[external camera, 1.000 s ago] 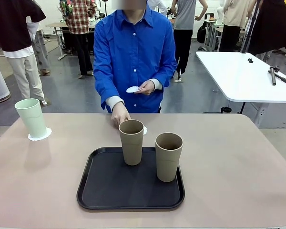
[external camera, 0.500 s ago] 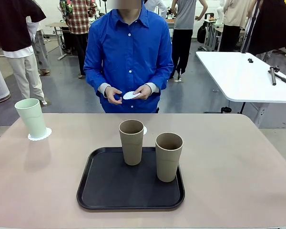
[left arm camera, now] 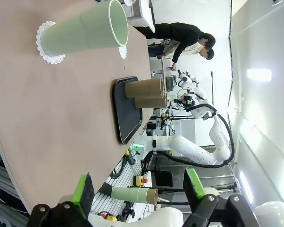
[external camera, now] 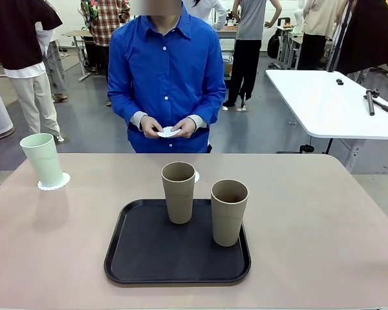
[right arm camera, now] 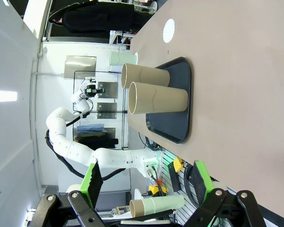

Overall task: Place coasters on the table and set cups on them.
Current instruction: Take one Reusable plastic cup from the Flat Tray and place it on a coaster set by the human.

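Across the front view, left to right:
- Mint cup (external camera: 42,159), upright, seated on the first coaster (external camera: 53,183), middle left of the frame. This pairing looks done.
- Black tray (external camera: 116,258), lower centre, carrying the rear tan cup (external camera: 178,192) and the front tan cup (external camera: 228,212), both upright and apart from each other.
- Second coaster (external camera: 196,175), lying on the desk (external camera: 310,226) just past the tray's far edge, mostly hidden behind the rear tan cup.
- Third coaster (external camera: 169,132), held above the desk's far edge, upper centre, in the person's hands (external camera: 152,126).

Left wrist view, rolled sideways:
- Left end effector (left arm camera: 138,194), bottom edge, fingers spread and pinching nothing, well apart from every cup.
- Mint cup (left arm camera: 85,33) on its doily, upper left; tray and tan cups mid-frame.

Right wrist view, also rolled:
- Right end effector (right arm camera: 146,182), bottom edge, fingers spread and empty.
- Second coaster (right arm camera: 169,30), top of frame, bare, with no cup on it.

Step in hand, as I judge it: laying coasters, with the last one not yet down. Next move calls for a bare patch of desk away from the tray, laid flat. Each tan cup then needs lifting upright and centring on its doily.
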`<state>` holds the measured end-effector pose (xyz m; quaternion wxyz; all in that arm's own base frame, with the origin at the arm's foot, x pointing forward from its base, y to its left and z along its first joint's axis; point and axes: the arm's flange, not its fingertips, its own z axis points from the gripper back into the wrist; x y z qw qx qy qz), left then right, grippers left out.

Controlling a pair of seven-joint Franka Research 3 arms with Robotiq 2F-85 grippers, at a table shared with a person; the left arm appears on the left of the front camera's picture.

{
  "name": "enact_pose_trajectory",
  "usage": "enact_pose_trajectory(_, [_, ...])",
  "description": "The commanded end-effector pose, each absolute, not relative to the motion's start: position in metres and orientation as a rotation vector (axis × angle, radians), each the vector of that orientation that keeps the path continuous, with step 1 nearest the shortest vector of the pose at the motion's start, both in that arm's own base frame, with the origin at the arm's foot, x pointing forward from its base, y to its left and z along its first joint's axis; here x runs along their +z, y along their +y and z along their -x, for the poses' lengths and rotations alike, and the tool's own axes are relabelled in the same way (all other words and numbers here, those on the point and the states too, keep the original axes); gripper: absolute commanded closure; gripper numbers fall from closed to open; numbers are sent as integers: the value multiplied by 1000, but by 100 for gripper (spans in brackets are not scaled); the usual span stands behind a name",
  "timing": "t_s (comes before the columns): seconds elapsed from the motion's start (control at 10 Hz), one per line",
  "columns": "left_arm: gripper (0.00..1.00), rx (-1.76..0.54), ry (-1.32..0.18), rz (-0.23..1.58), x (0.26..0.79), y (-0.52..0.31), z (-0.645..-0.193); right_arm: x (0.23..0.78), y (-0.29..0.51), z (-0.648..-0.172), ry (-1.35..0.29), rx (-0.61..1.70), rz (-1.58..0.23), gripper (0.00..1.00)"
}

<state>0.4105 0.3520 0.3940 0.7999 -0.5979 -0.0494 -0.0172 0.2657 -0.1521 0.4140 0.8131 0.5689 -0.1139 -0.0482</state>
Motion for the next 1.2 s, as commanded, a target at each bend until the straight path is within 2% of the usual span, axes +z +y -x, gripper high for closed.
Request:
enact_pose_trajectory(0.0, [0,-31,-114,1283,395,351,-409,414,-152,-265,-252,-96,-1226,0])
enact_pose_trajectory(0.1, [0,-37,-106,1282,394,352,-410,414,-152,-265,-252,-96,-1226,0])
enact_pose_trajectory(0.2, [0,-114,-184,1225,416,346,-397,414,-152,-265,-252,-96,-1226,0])
enact_pose_trajectory(0.4, [0,-255,-344,1070,483,317,-377,414,-152,-265,-252,-96,-1226,0])
enact_pose_trajectory(0.6, [0,-379,-454,932,534,269,-379,414,-152,-265,-252,-96,-1226,0])
enact_pose_trajectory(0.8, [0,-537,-439,772,562,190,-390,414,-152,-265,-252,-96,-1226,0])
enact_pose_trajectory(1.1, [0,-706,-408,603,550,79,-410,414,-152,-265,-252,-96,-1226,0])
